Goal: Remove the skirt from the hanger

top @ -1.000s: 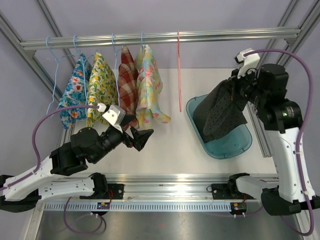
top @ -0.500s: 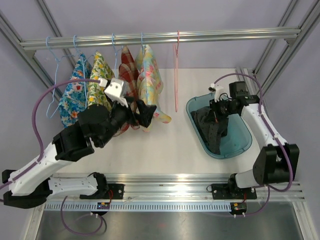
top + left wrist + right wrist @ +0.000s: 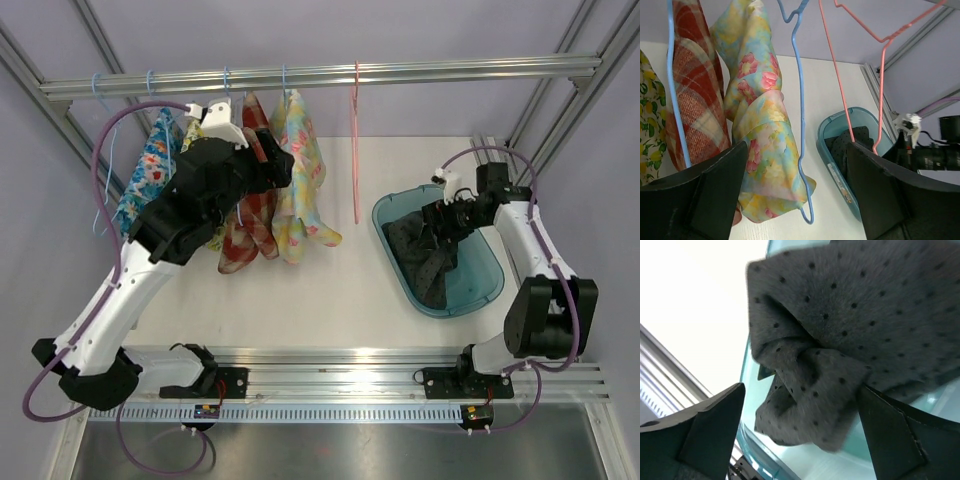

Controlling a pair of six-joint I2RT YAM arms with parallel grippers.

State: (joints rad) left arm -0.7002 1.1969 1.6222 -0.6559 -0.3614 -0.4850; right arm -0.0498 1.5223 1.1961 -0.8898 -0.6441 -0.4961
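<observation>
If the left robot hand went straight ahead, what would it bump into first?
Probably the flowery skirt on the blue hanger, right ahead of the left gripper, though depth is unclear.

Left arm: white links, black joints.
Right arm: same white-and-black build.
Cables: purple, looping.
Fingers: matte black.

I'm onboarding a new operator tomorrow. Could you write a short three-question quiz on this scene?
1. True or false: the dark grey dotted skirt lies in the teal plastic bin.
2. The thin wire hanger hanging nearest that bin is: A blue, B pink, C white?
3. Fill in: the right arm's fingers stand ____.
Key: 1 true; 2 B; 3 open.
</observation>
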